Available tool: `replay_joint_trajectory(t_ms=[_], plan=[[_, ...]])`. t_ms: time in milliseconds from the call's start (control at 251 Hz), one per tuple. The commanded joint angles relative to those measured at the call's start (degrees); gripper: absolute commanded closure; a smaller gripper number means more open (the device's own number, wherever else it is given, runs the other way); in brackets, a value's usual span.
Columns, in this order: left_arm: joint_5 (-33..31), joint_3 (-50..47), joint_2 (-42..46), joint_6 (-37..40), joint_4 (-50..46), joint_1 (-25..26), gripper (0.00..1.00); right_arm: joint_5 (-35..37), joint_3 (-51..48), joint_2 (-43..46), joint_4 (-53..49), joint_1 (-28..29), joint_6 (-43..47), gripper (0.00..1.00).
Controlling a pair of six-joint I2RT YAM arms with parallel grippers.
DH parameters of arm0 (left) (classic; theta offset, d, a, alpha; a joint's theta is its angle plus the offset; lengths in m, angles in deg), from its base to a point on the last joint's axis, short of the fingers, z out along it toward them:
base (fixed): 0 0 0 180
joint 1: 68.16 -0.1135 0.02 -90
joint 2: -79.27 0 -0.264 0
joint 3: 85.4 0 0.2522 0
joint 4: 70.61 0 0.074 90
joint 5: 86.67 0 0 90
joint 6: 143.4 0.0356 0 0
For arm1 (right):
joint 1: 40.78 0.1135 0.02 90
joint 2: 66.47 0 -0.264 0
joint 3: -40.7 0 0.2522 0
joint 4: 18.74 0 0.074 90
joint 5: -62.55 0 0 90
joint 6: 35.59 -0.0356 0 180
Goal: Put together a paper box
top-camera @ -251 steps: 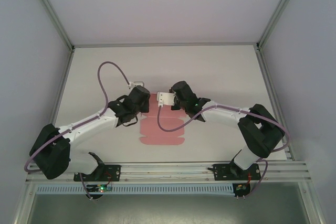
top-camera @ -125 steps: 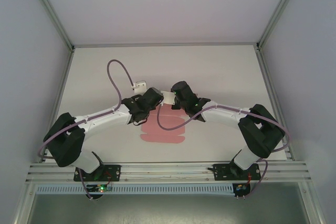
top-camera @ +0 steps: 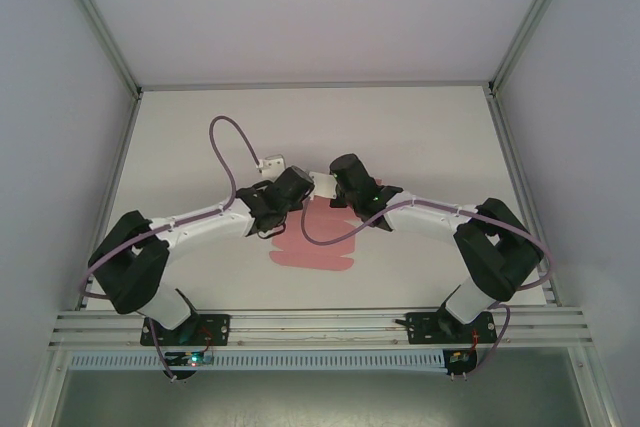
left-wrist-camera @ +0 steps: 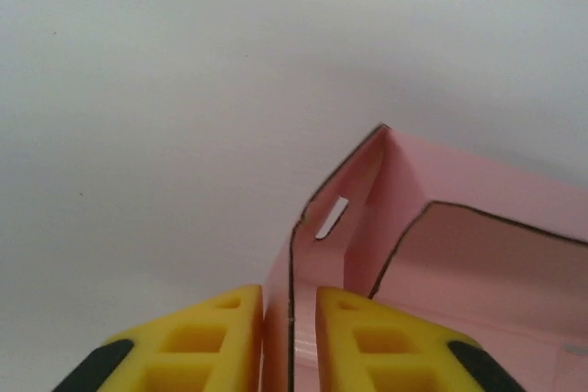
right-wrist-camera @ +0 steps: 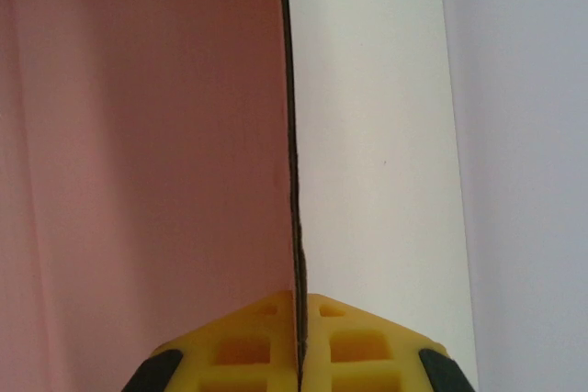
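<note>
- Top view: paper box [top-camera: 312, 247], pink, lying on the table [top-camera: 420, 137]. My left claw [top-camera: 300, 193] and right claw [top-camera: 322, 185] meet over its far end.
- Left wrist: my left claw's fingers [left-wrist-camera: 220, 341] stand slightly apart, straddling an upright box wall.
- Right wrist: my right claw is pinched tight on a box wall's edge.

The left arm [top-camera: 190, 222] and the right arm [top-camera: 430, 219] are slim white tubes joined by bulky black joint housings [top-camera: 130, 272], each bolted to a black base plate [top-camera: 185, 327]. A thin purple cable [top-camera: 222, 142] loops off each one to a small white camera block [top-camera: 270, 161] by the wrist. The left claw [left-wrist-camera: 289, 300] and right claw [right-wrist-camera: 299, 300] have yellow fingers with moulded square hollows and black outer corners
</note>
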Motion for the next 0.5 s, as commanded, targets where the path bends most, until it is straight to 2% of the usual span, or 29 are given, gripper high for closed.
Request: replay_joint_trajectory(t_ms=[0,136,239,287,343,495], plan=[[1.32,-1.83,5.35,3.05,0.19,-0.09,0.65,-2.82,-1.31,0.22,2.31,-0.77,0.53,1.00],[3.83,-4.62,12.75,5.76,-2.10,-2.15,0.48,-5.95,-3.23,1.13,2.41,-1.30,2.62,1.00],[4.68,-6.56,18.77,9.12,-3.44,-3.50,0.19,-6.38,-3.75,1.16,2.84,-1.48,3.27,1.00],[4.82,-6.91,21.08,9.45,-5.30,-5.02,0.14,-6.47,-3.97,1.41,3.14,-1.48,3.43,1.00],[5.77,-7.40,22.75,9.35,-7.40,-8.38,0.01,-7.02,-4.27,1.96,3.53,-1.57,3.33,1.00],[15.21,-11.94,21.59,7.54,-6.18,-23.51,0.00,-9.32,-4.97,3.68,3.81,-2.10,2.63,1.00]])
